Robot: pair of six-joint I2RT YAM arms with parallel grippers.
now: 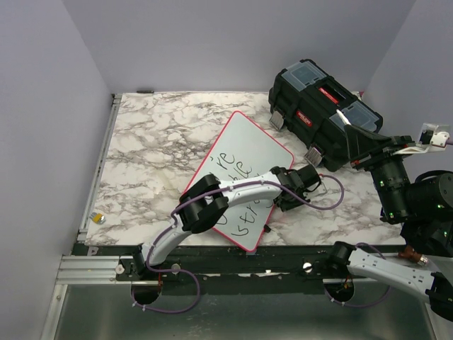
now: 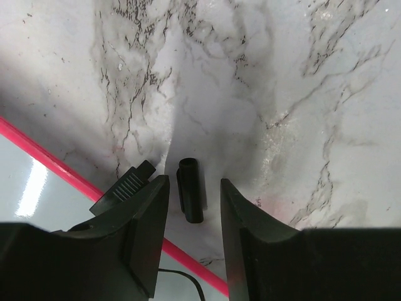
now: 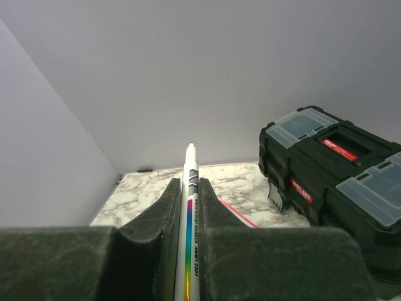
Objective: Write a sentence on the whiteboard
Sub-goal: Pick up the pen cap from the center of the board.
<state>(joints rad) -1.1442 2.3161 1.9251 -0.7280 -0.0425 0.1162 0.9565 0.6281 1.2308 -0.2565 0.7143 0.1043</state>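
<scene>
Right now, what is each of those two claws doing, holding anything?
Left gripper: open, straddling a black cap lying on the table.
Right gripper: closed, holding a whiteboard marker.

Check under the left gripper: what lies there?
A black cap lies on the marble table between the jaws of the open left gripper, beside the whiteboard. From above, the gripper hides it.

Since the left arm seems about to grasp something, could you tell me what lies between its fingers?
Between the fingers of the open left gripper, a black cap lies on the marble table, beside the whiteboard; the left wrist view shows it.
</scene>
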